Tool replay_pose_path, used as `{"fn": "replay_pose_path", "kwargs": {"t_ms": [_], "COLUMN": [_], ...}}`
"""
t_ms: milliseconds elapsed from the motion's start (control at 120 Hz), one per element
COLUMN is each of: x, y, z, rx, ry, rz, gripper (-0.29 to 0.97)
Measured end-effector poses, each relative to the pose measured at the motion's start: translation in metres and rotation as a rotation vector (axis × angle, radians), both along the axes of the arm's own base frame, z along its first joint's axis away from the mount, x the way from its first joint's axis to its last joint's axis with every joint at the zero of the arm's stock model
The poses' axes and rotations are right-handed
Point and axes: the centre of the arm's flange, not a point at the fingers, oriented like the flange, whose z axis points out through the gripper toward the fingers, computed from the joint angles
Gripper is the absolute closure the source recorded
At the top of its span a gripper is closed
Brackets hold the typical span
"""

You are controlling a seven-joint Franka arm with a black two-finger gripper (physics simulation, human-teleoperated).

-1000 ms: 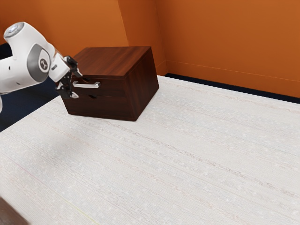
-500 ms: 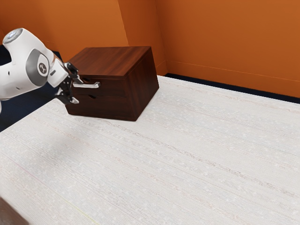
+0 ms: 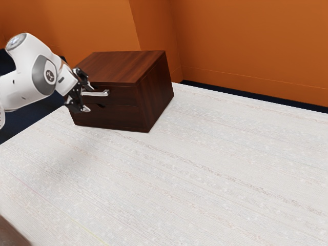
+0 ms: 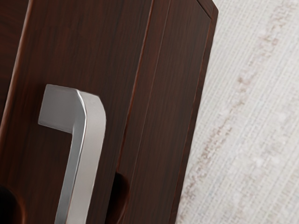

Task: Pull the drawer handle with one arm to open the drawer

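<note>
A dark wooden cabinet [image 3: 130,66] stands at the back left of the white table. Its upper drawer front [image 3: 122,96] carries a silver bar handle [image 3: 98,93], and the drawer looks level with the cabinet face. My gripper [image 3: 84,95] is at the handle's end on the exterior view's left. It is open, with one black finger above the bar and one below it. In the wrist view the handle [image 4: 79,154] is right in front of my hand, with the drawer front [image 4: 93,56] behind it.
The white table [image 3: 205,169] stretches wide toward the exterior view's right and front. Orange walls [image 3: 246,36] rise behind the cabinet. A dark floor strip [image 3: 25,110] lies beyond the table's left edge, under my arm.
My hand drew back slightly toward the exterior view's left, then shifted back toward the handle and a little up. The handle and cabinet show no clear movement.
</note>
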Motion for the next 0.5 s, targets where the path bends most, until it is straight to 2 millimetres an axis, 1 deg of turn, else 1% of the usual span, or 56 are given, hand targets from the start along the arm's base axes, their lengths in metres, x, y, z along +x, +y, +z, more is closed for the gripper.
{"fn": "replay_pose_path", "kwargs": {"t_ms": [92,150,242,500], "x": [0.0025,0.0031,0.004,0.0032], "y": [0.0008,0.001,-0.0006,0.0], "z": [-0.0067,-0.0077,-0.0061,-0.0032], "rx": [0.001,0.003,0.007,0.012], "ry": [0.004,0.002,-0.004,-0.012], "rz": [0.0,-0.001,-0.003,-0.004], "gripper": [0.04,0.06,0.15,0.37]}}
